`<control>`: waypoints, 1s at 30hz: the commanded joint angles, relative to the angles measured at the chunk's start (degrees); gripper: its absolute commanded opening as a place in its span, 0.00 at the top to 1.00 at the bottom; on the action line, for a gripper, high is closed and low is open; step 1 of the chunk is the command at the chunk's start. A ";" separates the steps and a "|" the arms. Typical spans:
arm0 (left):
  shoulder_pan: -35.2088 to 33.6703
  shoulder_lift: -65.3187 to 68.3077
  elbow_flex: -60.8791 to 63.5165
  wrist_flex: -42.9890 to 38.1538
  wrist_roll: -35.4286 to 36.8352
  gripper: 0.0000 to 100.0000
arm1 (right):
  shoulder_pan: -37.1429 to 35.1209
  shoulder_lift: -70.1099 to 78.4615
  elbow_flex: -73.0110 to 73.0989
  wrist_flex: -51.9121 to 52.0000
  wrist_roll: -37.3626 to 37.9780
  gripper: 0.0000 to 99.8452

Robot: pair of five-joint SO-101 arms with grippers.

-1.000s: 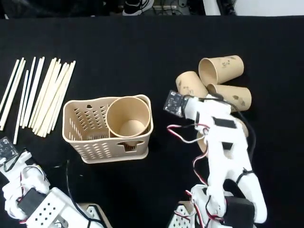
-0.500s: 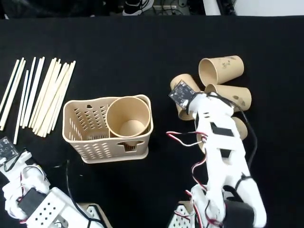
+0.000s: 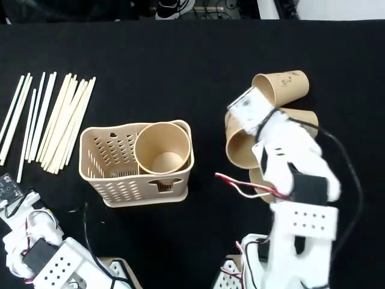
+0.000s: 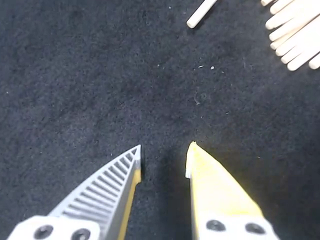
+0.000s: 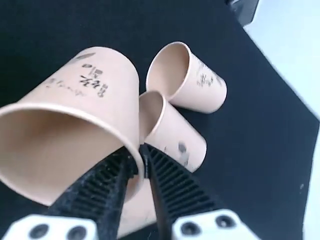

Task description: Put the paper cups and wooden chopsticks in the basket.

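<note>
My right gripper (image 5: 142,150) pinches the thin rim of a tapered tan paper cup (image 5: 75,135), which I've lifted off its pile right of the perforated basket (image 3: 129,191). The left gripper (image 4: 162,155) gapes, and slim wooden chopsticks (image 3: 63,123) lie left of the basket.

This is a robotics lab bench, not a home or a kitchen. A black cloth (image 3: 180,54) covers the table, and two white plastic arms stand at its near edge: the right arm (image 3: 304,226) at 5 o'clock and the left arm (image 3: 60,265) at 7 o'clock. Red and white wires (image 3: 240,183) hang loose, a bare circuit board (image 3: 8,188) sits exposed at 8 o'clock, and cables (image 3: 210,7) lie beyond the table at 12 o'clock.
</note>
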 commanded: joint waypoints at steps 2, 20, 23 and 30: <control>0.57 -0.44 1.01 -0.26 -0.44 0.85 | -2.29 2.07 -20.62 16.26 -6.42 0.99; 0.66 -0.44 1.01 -0.26 -0.44 0.85 | -32.88 12.09 -57.71 34.29 -23.03 0.99; 0.66 -0.44 1.01 -0.26 -0.44 0.85 | -37.45 14.29 -57.36 34.29 -23.12 0.99; 0.66 -0.44 1.01 -0.18 -0.44 0.85 | -38.24 19.91 -55.25 34.20 -23.74 0.99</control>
